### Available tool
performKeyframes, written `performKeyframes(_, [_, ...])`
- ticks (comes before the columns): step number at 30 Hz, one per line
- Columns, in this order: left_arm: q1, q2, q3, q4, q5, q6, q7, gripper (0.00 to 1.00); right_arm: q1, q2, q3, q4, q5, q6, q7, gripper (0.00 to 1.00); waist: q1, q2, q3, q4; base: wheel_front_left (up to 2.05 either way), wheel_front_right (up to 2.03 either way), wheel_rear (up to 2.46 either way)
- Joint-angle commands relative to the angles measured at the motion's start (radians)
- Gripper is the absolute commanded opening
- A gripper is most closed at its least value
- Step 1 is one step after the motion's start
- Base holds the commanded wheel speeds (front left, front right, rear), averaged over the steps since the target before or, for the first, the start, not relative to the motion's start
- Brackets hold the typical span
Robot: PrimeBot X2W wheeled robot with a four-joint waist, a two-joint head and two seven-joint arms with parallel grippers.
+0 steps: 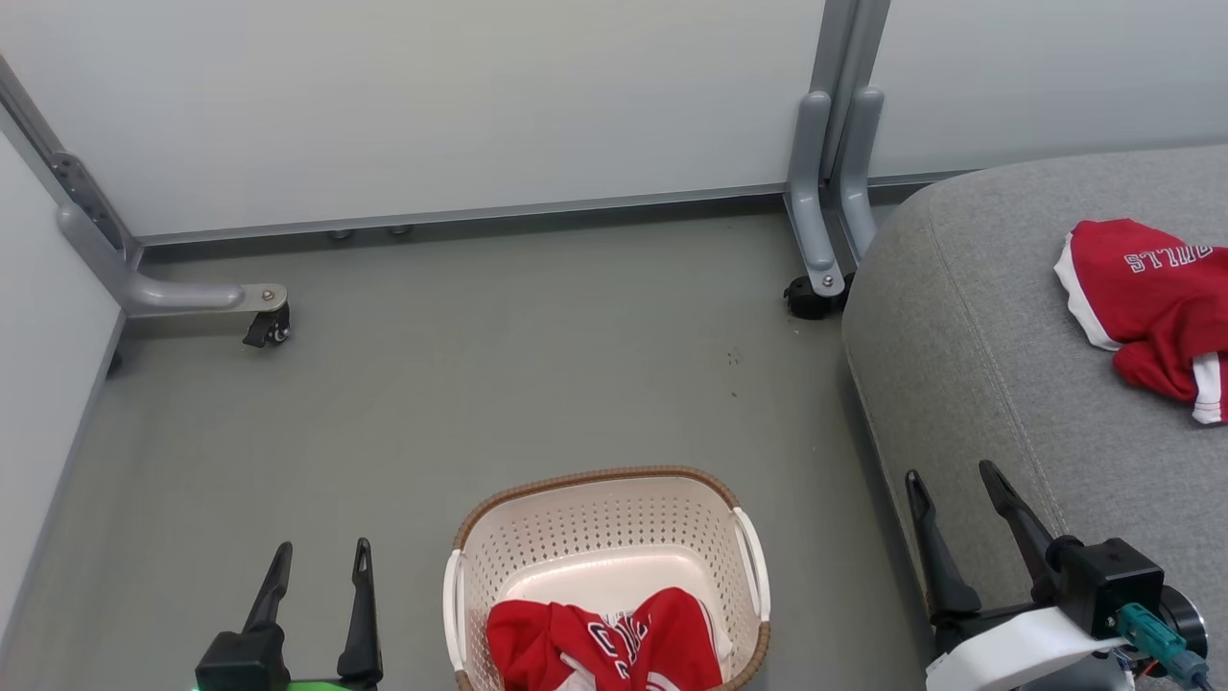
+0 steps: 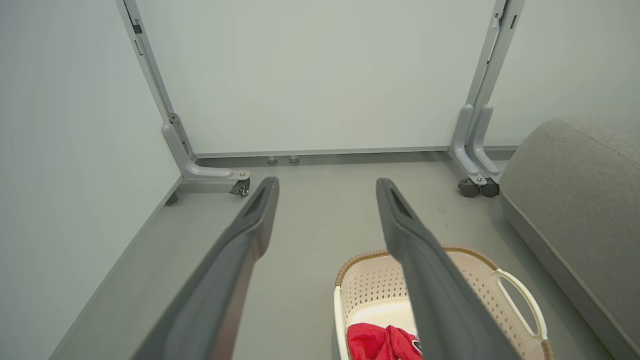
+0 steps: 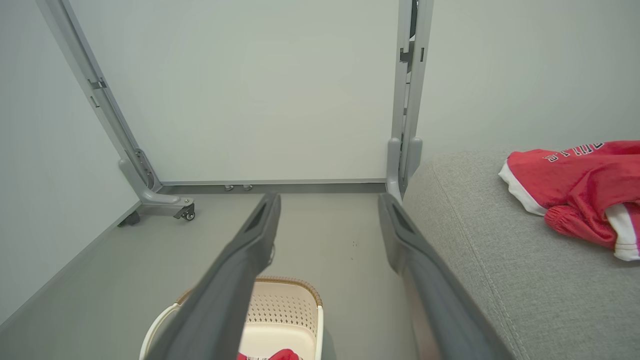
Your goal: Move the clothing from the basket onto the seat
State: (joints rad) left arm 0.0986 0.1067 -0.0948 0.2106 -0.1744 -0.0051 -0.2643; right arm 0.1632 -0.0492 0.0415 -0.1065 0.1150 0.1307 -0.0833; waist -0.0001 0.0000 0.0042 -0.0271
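Observation:
The cream basket (image 1: 576, 518) stands on the floor at the bottom centre, with crumpled red clothing (image 1: 614, 643) in its near half. Another red garment (image 1: 1146, 307) lies on the grey seat (image 1: 969, 365) at the right. My left gripper (image 1: 321, 557) hangs open to the left of the basket, holding nothing. My right gripper (image 1: 955, 480) is open over the seat's near edge, right of the basket, also with nothing in it. The left wrist view has the basket (image 2: 370, 285) and clothing (image 2: 380, 342) low down. In the right wrist view I see the garment (image 3: 575, 185) on the seat (image 3: 490, 240).
Pale partition panels on grey wheeled feet (image 1: 264, 312) (image 1: 815, 288) close off the back and the left. Grey floor (image 1: 537, 355) lies open between the panels, the basket and the seat.

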Motion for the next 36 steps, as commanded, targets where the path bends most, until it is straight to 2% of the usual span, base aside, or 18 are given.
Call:
performKeyframes(1, [0.000,-0.005,0.006,0.005,0.008,-0.005,0.000,1.00,0.010,-0.003,0.001,0.000,0.005,0.000,0.000,1.00,0.0001,0.0000,-0.001,0.000,0.00,0.00,0.00])
performKeyframes(15, [-0.026,-0.022,0.015,0.025,0.038,-0.021,0.000,1.00,-0.009,-0.003,0.019,0.005,0.014,0.000,0.004,1.00,0.0001,0.0000,0.008,-0.004,0.00,0.00,0.00])
performKeyframes(20, [-0.095,-0.027,-0.023,0.040,0.063,-0.051,0.000,1.00,-0.032,-0.002,0.014,-0.008,0.016,0.000,-0.003,1.00,0.0001,0.0000,0.055,-0.001,0.00,0.00,0.00])
performKeyframes(26, [-0.249,-0.041,-0.109,0.181,0.084,-0.089,0.000,1.00,-0.084,-0.003,0.032,-0.023,0.011,0.000,-0.015,1.00,0.0001,0.0000,0.153,-0.021,0.00,0.00,0.00])
performKeyframes(36, [-0.512,-0.052,-0.288,0.532,0.078,-0.123,0.001,1.00,-0.215,-0.002,0.078,-0.029,0.016,0.000,-0.066,1.00,0.0001,0.0000,0.381,-0.099,0.00,0.00,0.00])
